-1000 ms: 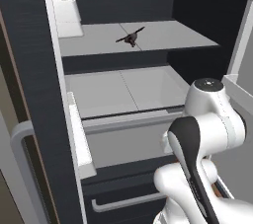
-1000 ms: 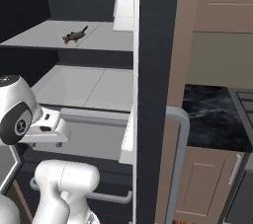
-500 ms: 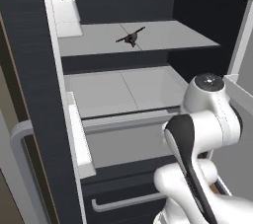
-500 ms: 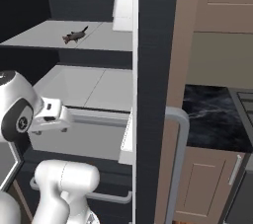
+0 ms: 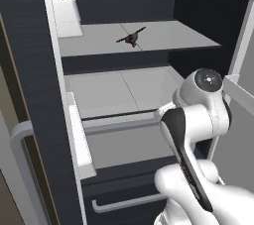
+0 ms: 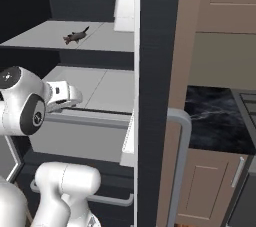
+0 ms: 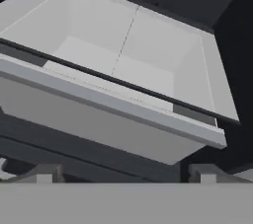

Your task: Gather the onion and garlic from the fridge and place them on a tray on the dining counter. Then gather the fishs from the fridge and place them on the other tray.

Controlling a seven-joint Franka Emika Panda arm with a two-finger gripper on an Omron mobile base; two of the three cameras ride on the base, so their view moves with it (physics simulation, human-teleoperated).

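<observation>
The black fridge [image 5: 30, 70] stands open in front of me, its pale grey shelves bare except for one small dark fish [image 5: 132, 37] on the upper shelf, also seen as the fish [image 6: 75, 36] in the right base view. My gripper [image 7: 124, 172] is open with nothing between its fingertips [image 7: 47, 171]. It faces the front lip of a wide pale grey bin [image 7: 123, 50] under that shelf, and the bin looks empty. The hand [image 6: 62, 96] hovers just outside this bin. The onion, garlic, trays and dining counter are out of view.
Door bins [image 5: 64, 6] hang on the open fridge door at the left, and a second door edge [image 6: 155, 71] with a grey bar handle [image 6: 182, 136] stands at the right. A dark veined counter [image 6: 215, 121] on beige cabinets lies beyond it. A handled drawer [image 5: 129, 201] sits below.
The hand has risen and moved forward toward the fridge's bin. The fish lies where it was, and the jaws have stayed wide.
</observation>
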